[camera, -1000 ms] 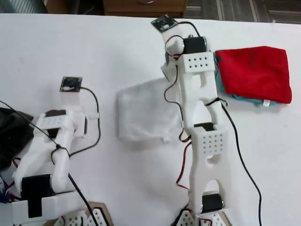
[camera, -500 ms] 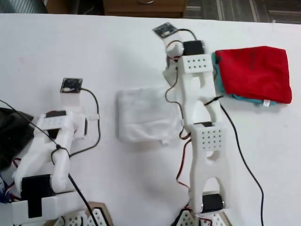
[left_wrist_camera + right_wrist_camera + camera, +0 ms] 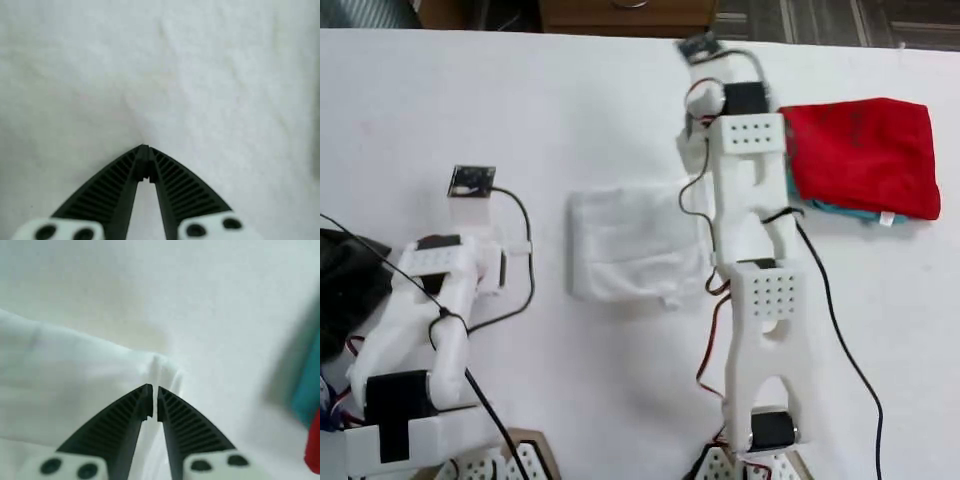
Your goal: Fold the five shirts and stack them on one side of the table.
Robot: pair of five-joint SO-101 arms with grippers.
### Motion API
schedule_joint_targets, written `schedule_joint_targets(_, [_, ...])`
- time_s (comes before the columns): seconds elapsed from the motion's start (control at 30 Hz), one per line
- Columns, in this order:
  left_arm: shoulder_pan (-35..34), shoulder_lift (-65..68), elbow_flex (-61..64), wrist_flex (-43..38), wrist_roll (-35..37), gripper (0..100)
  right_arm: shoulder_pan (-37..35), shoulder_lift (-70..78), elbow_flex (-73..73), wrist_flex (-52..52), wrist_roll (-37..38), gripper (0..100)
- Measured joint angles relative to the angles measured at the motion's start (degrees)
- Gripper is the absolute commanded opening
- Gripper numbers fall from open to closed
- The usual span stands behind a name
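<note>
A folded white shirt [image 3: 630, 245] lies flat at the middle of the table. At the right, a folded red shirt [image 3: 860, 155] rests on a teal one [image 3: 840, 210]. The right arm [image 3: 750, 200] stretches between the two. Its gripper [image 3: 151, 390] hovers over the white shirt's [image 3: 65, 390] corner nearest the stack, fingers almost together with nothing between them. The teal shirt's edge [image 3: 307, 385] shows off to one side. The left arm [image 3: 440, 270] sits at the left, its gripper [image 3: 144, 150] shut and empty over the bare white tabletop [image 3: 200, 60].
A dark bundle of cloth [image 3: 345, 280] lies at the table's left edge beside the left arm's base. Black and red cables [image 3: 840, 350] trail from the right arm. Bare white table [image 3: 520, 100] stretches across the back and left.
The right arm let the white shirt's raised corner drop flat, then swung back and right toward the red stack. The left arm has not moved.
</note>
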Motion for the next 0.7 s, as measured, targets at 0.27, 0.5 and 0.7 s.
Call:
schedule_joint_targets(0.27, [0.0,0.0,0.0,0.0,0.0,3,-2.5,-17.9,24.6,0.0,0.0,1.8])
schedule_joint_targets(0.5, [0.0,0.0,0.0,0.0,0.0,3,-3.3,-34.0,51.0,-10.1,0.0,1.8])
schedule_joint_targets(0.7, [0.0,0.0,0.0,0.0,0.0,3,-0.6,-36.6,69.8,-23.7,1.2,1.8])
